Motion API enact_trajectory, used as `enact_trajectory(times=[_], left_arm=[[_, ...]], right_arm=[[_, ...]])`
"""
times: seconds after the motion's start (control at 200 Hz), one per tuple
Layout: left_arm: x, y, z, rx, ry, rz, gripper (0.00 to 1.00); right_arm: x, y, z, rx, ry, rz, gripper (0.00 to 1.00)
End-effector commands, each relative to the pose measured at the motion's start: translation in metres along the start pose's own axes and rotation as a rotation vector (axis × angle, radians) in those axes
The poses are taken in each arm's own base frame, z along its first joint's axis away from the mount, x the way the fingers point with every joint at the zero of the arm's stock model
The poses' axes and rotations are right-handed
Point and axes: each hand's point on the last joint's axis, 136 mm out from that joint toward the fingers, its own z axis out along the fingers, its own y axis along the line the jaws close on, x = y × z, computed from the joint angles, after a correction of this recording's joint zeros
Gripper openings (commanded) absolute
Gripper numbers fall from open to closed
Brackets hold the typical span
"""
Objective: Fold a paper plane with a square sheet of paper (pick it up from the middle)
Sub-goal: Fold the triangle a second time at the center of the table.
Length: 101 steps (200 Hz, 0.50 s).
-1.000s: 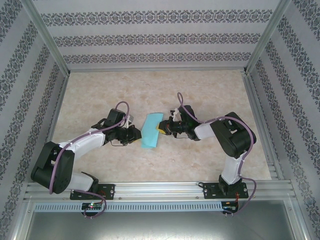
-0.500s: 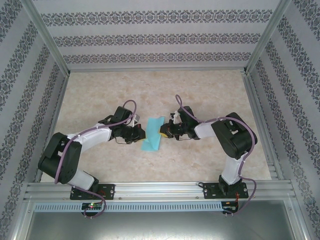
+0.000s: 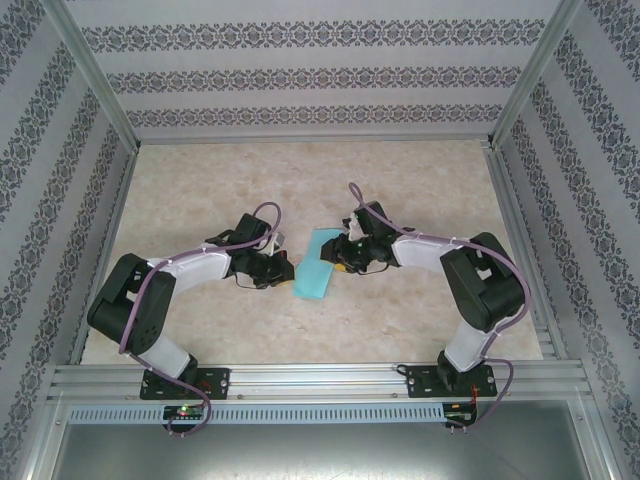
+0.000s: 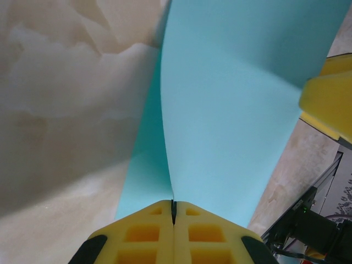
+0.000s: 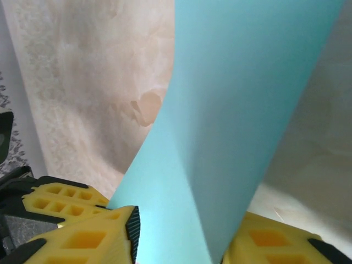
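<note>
Pressed together, the jaws of the left gripper [image 4: 173, 212] are pinched on an edge of the paper [image 4: 236, 110]. Those of the right gripper [image 5: 181, 228] are spread, with the paper passing loosely between them. Within the last second the left arm was brought in and closed while the right grip was released, so a handover is judged under way, with folding unfinished. The paper is held mid-table [image 3: 400, 180] between both grippers, enclosed by patterned walls [image 3: 320, 75].

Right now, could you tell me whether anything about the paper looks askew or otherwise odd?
Nothing looks torn. The folded turquoise paper sits slanted between the grippers and bows instead of lying flat. The left gripper pinches one edge shut, while the right gripper has its jaws apart around the other edge.
</note>
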Motion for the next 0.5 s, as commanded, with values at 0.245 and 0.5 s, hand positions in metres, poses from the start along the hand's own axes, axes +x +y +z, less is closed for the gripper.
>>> enact_trajectory(times=[0.245, 0.5], left_arm=[[0.004, -0.011, 0.006, 0.021, 0.035, 0.044, 0.03], [0.005, -0.014, 0.014, 0.008, 0.058, 0.06, 0.04]], right_arm=[[0.005, -0.041, -0.056, 0.268, -0.044, -0.03, 0.48], [0.005, -0.018, -0.065, 0.137, -0.112, -0.029, 0.42]])
